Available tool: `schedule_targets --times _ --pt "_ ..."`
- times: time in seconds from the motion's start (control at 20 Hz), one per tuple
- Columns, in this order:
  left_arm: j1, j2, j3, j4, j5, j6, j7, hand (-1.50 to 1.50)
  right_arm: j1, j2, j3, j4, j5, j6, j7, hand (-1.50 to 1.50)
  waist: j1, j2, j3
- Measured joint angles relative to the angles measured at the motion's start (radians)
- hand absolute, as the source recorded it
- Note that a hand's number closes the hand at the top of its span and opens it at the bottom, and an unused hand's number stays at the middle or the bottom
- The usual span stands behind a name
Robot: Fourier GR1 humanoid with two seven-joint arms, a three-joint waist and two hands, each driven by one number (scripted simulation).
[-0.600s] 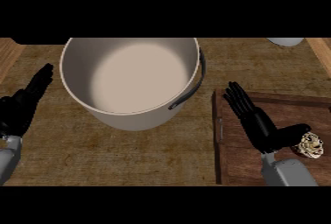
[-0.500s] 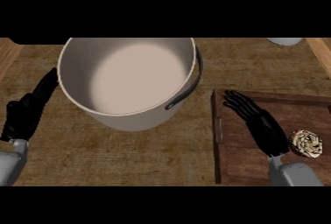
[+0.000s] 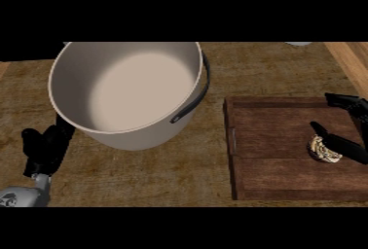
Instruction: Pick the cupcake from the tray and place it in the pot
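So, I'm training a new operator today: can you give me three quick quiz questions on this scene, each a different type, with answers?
1. True or false: the cupcake already sits inside the pot.
2. Which hand is at the cupcake? A) the left hand B) the right hand
3. Fill in: the cupcake lies on the wooden ____.

Key: 1 false, it is on the tray and the pot is empty; 2 B, the thumb is over it and the fingers are beyond it; 3 tray.
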Motion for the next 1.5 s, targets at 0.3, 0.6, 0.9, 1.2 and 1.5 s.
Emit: schedule_targets --times 0.3,0.6,0.9,1.2,1.5 --pt "0.017 -0.036 -0.016 0.020 0.019 -0.032 0.003 0.00 0.141 0.023 -0.097 -0.201 -0.019 -0.078 -0.115 -1.50 0.011 0.004 0.000" --pt "0.016 -0.057 -0.032 0.020 0.004 -0.029 0.020 0.00 0.270 -0.125 -0.144 -0.383 -0.048 -0.020 0.151 -1.50 0.026 0.008 -0.003" --pt "0.008 -0.090 -0.064 0.039 -0.008 -0.061 0.020 0.00 0.292 -0.211 -0.195 -0.475 -0.151 0.039 0.432 -1.50 0.052 0.016 -0.006" --pt "-0.006 -0.134 -0.103 0.039 -0.019 -0.086 0.040 0.00 0.258 -0.245 -0.136 -0.408 -0.187 0.131 0.580 -1.50 0.075 0.023 -0.008" --pt "-0.018 -0.154 -0.101 0.059 -0.036 -0.110 0.030 0.00 0.232 -0.244 -0.054 -0.269 -0.119 0.260 0.564 -1.50 0.079 0.023 -0.006"
